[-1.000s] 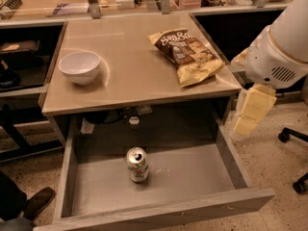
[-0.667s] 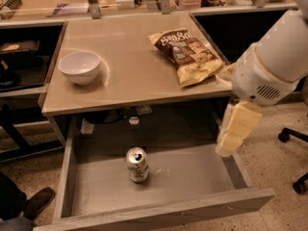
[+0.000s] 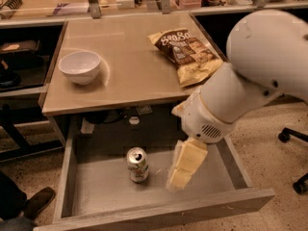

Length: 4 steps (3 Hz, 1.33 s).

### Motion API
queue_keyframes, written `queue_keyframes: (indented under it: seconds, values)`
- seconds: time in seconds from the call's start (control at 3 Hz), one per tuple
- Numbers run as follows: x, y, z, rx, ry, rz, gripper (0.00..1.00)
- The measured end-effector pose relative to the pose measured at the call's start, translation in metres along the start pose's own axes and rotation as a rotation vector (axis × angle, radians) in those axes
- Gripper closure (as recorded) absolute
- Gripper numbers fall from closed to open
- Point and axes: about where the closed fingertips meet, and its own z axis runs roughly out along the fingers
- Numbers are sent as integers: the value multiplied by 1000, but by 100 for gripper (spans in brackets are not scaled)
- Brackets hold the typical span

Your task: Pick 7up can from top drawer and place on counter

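The silver-white 7up can (image 3: 137,164), green-marked, pull-tab upward, stands upright in the top drawer (image 3: 98,189) near my gripper (image 3: 179,179), which seemingly holds nothing; open or closed, I cannot tell.

7up can (image 3: 137,164): silver-white, upright, tab uppermost, on the floor of the open grey top drawer (image 3: 96,194) below the bench (image 3: 134,71) front edge; my jaws hang just beside it.
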Motion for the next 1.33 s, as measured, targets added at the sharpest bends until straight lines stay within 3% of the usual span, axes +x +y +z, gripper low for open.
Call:
queue_keyframes:
  seconds: [0.67,1.33]
  values:
    - [-3,3,22,-5,-30,10,0]
    - [-1,-20,85,42,-152,125,0]
